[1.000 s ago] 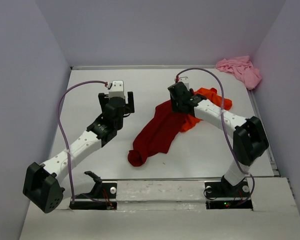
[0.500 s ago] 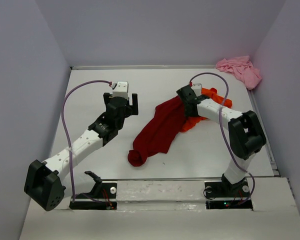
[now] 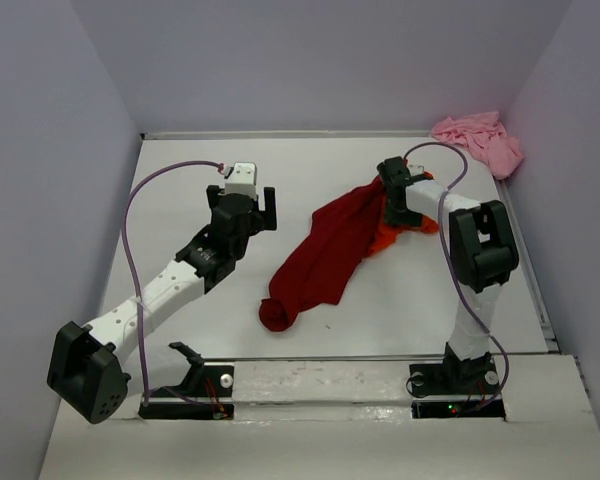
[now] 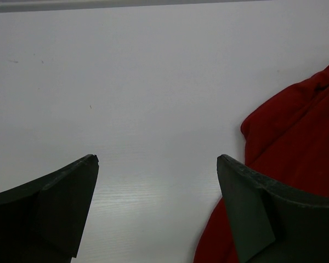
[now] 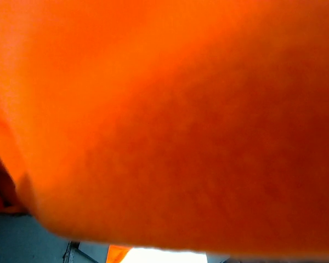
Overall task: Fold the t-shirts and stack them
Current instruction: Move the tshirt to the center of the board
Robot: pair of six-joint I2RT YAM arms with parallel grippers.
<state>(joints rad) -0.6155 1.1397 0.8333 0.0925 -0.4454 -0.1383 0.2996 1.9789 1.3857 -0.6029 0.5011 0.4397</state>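
Observation:
The dark red t-shirt (image 3: 320,255) lies crumpled in a long diagonal strip across the middle of the table; its edge also shows in the left wrist view (image 4: 296,142). The bright orange t-shirt (image 3: 385,240) lies mostly under my right arm and fills the right wrist view (image 5: 164,109), hiding the fingers. The pale pink t-shirt (image 3: 480,140) is bunched in the far right corner. My right gripper (image 3: 392,188) sits at the red shirt's upper end, over the orange one. My left gripper (image 3: 242,212) is open and empty above bare table, left of the red shirt.
The white table (image 3: 180,170) is boxed in by grey walls at the back and both sides. My right arm is folded back, with its elbow (image 3: 480,250) over the right part of the table. Purple cables loop above both arms.
My right gripper has moved right, and the red shirt's upper end moved with it. More of the orange shirt is covered. My left gripper shifted slightly right.

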